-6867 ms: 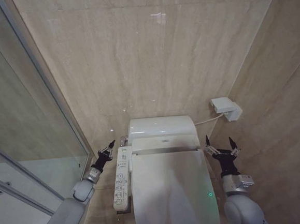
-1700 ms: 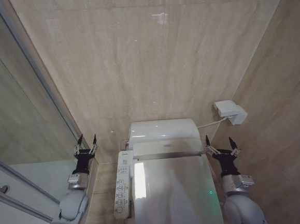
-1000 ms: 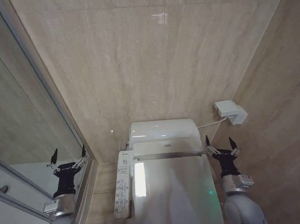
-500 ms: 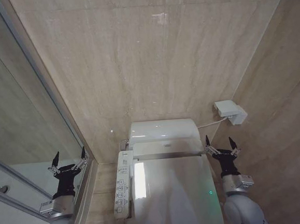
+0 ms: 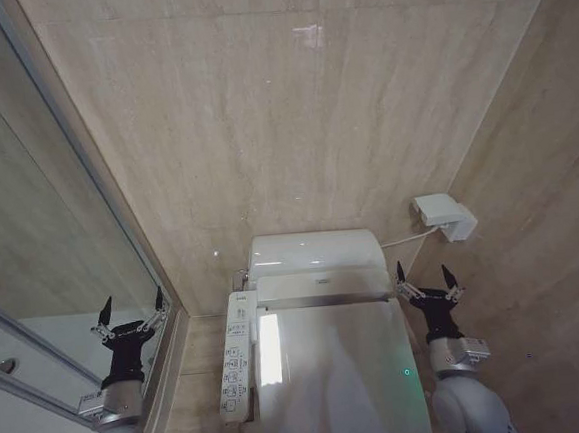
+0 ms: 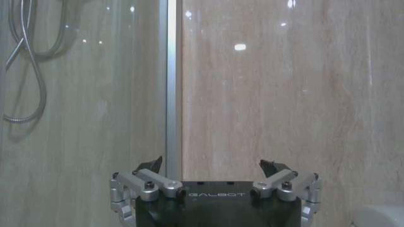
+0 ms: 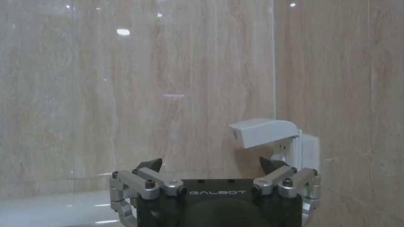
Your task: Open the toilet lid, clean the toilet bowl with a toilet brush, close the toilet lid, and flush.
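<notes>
The toilet lid (image 5: 327,374) is down, a glossy white oval cover lying flat over the toilet bowl, whose inside is hidden. A white button panel (image 5: 235,356) runs along the bowl's left side. My left gripper (image 5: 131,309) is held up, open and empty, well left of the toilet in front of the glass shower partition; it appears again as the left gripper (image 6: 213,165) facing the wall. My right gripper (image 5: 424,279) is open and empty just right of the lid's back corner, and the right gripper (image 7: 213,164) points at the wall. The toilet brush is out of view.
A glass shower partition (image 5: 40,236) with a metal frame stands at the left. A white wall box (image 5: 440,215) with a cable sits right of the cistern (image 5: 312,250), also seen as the wall box (image 7: 268,135). A shower hose (image 6: 28,61) hangs behind the glass. Beige tiled walls close in behind and to the right.
The left arm swung from beside the button panel out leftward to the shower partition and settled there, its gripper opening. The right arm has not moved. The lid stays down.
</notes>
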Controlling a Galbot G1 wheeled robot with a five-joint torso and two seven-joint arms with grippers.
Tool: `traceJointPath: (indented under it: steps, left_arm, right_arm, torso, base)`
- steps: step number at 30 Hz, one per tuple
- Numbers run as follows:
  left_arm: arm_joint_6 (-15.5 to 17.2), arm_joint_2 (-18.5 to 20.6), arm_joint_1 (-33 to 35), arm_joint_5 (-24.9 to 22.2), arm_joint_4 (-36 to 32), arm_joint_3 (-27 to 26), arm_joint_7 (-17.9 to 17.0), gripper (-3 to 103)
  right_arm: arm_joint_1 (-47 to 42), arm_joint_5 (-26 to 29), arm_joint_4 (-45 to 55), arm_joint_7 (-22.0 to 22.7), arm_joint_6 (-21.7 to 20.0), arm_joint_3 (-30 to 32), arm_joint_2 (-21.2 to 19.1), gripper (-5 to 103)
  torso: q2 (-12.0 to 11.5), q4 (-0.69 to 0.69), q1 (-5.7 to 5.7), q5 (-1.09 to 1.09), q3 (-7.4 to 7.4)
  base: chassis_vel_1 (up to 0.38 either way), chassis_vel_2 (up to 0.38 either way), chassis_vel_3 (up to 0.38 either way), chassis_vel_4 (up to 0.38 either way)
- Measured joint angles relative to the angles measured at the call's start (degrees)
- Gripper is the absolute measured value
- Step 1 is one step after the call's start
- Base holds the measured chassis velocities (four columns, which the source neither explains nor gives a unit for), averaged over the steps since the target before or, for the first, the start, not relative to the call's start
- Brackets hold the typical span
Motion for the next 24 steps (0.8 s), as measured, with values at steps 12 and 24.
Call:
traceJointPath:
  steps: [12, 24]
  left_arm:
    - [-0.51, -0.21, -0.16, 1.77, -0.13, -0.19, 1.16, 100]
    - [-0.57, -0.23, -0.18, 1.85, -0.08, -0.21, 1.22, 100]
  right_arm:
    - [0.0, 0.0, 0.0, 0.0, 0.0, 0.0, 0.0, 100]
    - [0.0, 0.0, 0.0, 0.0, 0.0, 0.0, 0.0, 100]
  torso:
    - [0.0, 0.0, 0.0, 0.0, 0.0]
    - [0.0, 0.0, 0.0, 0.0, 0.0]
  base:
    - [0.0, 0.0, 0.0, 0.0]
    - [0.0, 0.0, 0.0, 0.0]
